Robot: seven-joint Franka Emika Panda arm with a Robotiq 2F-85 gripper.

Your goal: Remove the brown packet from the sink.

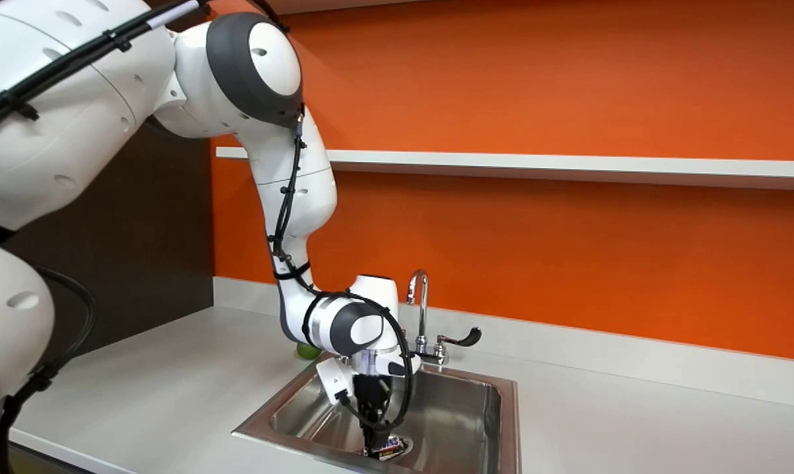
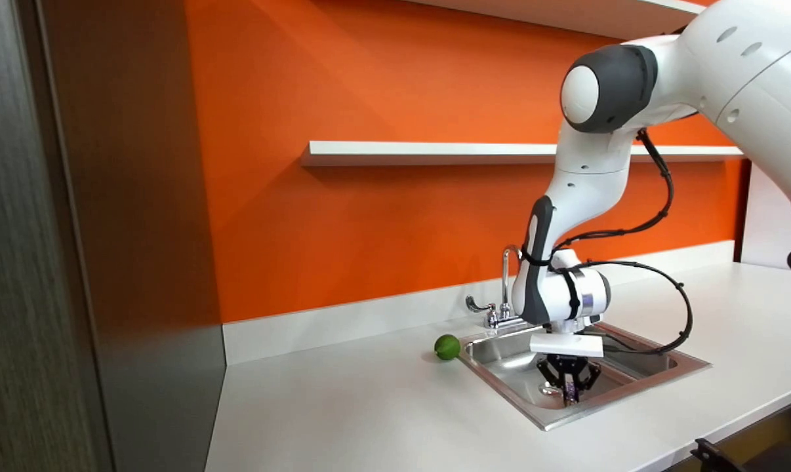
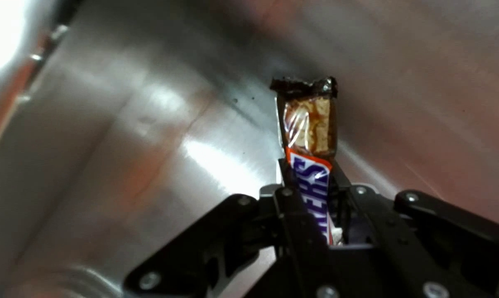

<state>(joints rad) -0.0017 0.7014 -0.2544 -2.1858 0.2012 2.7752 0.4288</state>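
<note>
The brown packet (image 3: 309, 124) is a small wrapped bar with a dark crimped end, a clear brown section and a white, red and purple label. It also shows in both exterior views (image 1: 392, 448) (image 2: 570, 388), low in the stainless-steel sink (image 1: 507, 424), whose rim shows in an exterior view (image 2: 500, 393). My gripper (image 3: 309, 171) is shut on the packet, with one black finger against each side and the brown end sticking out past the tips. The packet's lower end is partly hidden between the fingers. I cannot tell whether the packet touches the basin floor.
A chrome faucet (image 1: 422, 316) stands behind the basin, close to my wrist. A green ball (image 2: 446, 347) lies on the white counter (image 2: 343, 419) beside the sink. A white shelf (image 1: 568, 164) runs along the orange wall. The drain (image 2: 549, 389) is close to the gripper.
</note>
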